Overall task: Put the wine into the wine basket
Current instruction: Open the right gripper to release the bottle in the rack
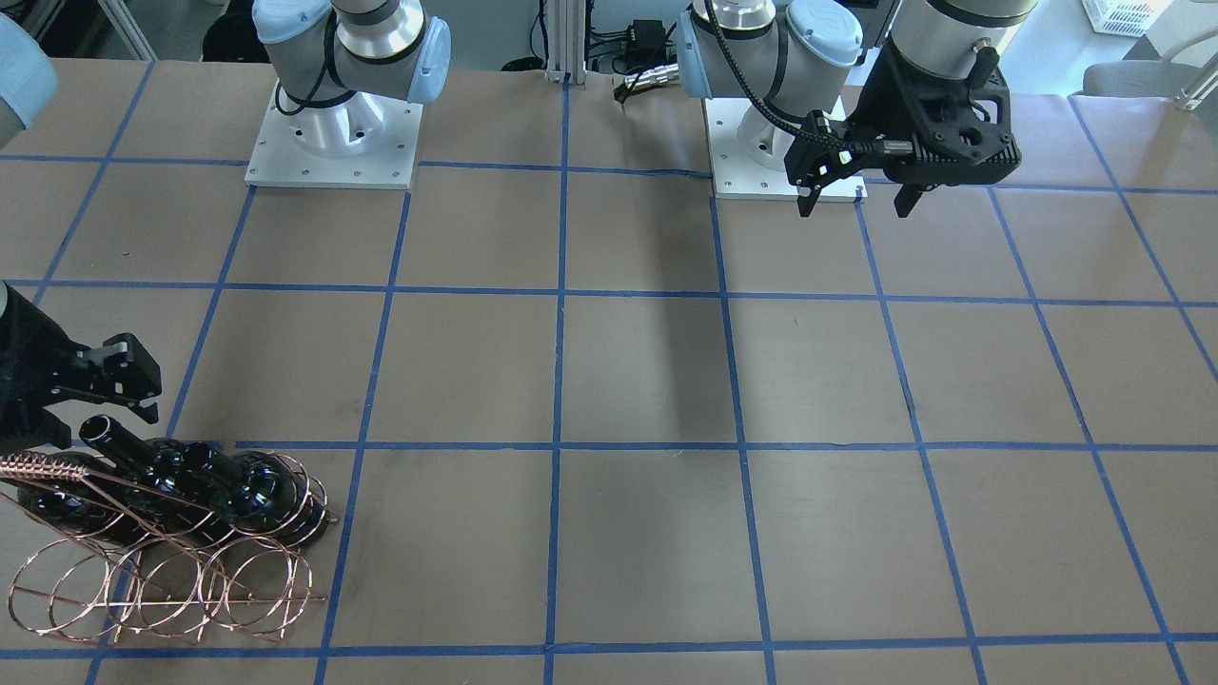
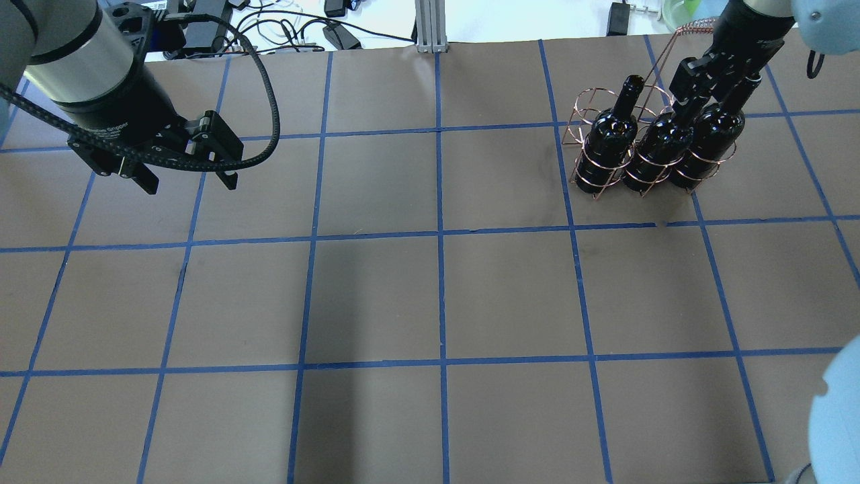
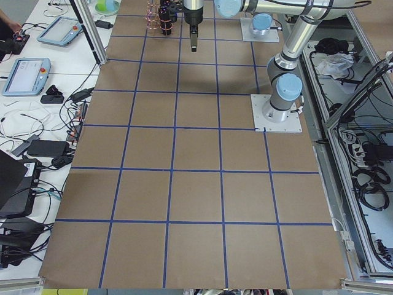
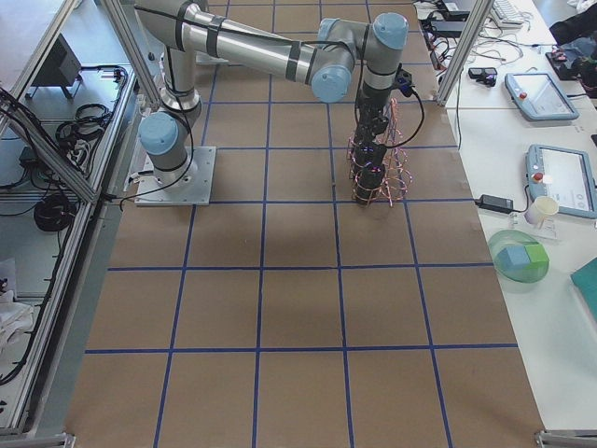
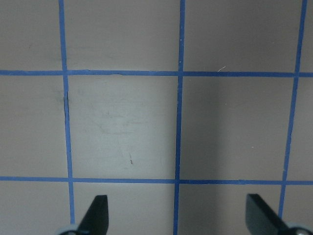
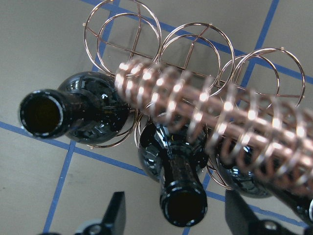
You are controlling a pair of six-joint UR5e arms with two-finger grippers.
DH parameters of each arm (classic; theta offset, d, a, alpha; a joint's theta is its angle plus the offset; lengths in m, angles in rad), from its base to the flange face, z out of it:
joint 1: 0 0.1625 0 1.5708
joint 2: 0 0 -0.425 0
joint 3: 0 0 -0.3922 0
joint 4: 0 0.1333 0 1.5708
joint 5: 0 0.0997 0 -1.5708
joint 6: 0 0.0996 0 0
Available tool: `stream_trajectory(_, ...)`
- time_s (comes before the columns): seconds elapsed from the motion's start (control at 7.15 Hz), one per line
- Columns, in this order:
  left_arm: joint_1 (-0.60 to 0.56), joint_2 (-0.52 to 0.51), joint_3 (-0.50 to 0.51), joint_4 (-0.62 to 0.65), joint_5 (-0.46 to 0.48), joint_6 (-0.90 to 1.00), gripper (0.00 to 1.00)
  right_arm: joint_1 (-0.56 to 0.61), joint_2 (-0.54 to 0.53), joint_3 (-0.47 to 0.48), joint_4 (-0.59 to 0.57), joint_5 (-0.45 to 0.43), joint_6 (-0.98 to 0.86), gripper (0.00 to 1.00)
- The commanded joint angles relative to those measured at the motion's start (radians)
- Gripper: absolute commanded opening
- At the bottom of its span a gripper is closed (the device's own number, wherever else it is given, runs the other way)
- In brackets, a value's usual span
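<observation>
Wine (image 6: 182,198) stands between the right fingers (image 6: 116,216) (untouched).

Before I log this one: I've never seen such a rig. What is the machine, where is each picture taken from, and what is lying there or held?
It is a robot with two arms, each ending in a two-finger gripper, at a table marked with blue tape. Four pictures come from fixed cameras: facing the robot, overhead behind it, and each table end. Two come from wrist cameras. On the table stands a copper wire wine basket with three wine bottles in one row; its other loops are empty. The left gripper hangs open over bare table. The right gripper is open above the middle bottle, fingers either side of its mouth, holding nothing.
</observation>
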Motion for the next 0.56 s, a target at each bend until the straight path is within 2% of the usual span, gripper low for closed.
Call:
stream_trajectory(0.0, 0.000, -0.001, 0.000, 0.000, 0.001, 0.000, 1.00, 0.002, -0.101, -0.001, 0.104, -0.018, 0.033, 1.00)
stream_trajectory(0.28, 0.000, 0.001, 0.000, 0.000, 0.001, 0.000, 1.00, 0.004, -0.219, -0.001, 0.215, -0.003, 0.291, 1.00)
stream_trajectory(0.42, 0.000, 0.001, 0.000, 0.000, 0.001, 0.000, 1.00, 0.007, -0.249, 0.000, 0.218, -0.006, 0.384, 1.00)
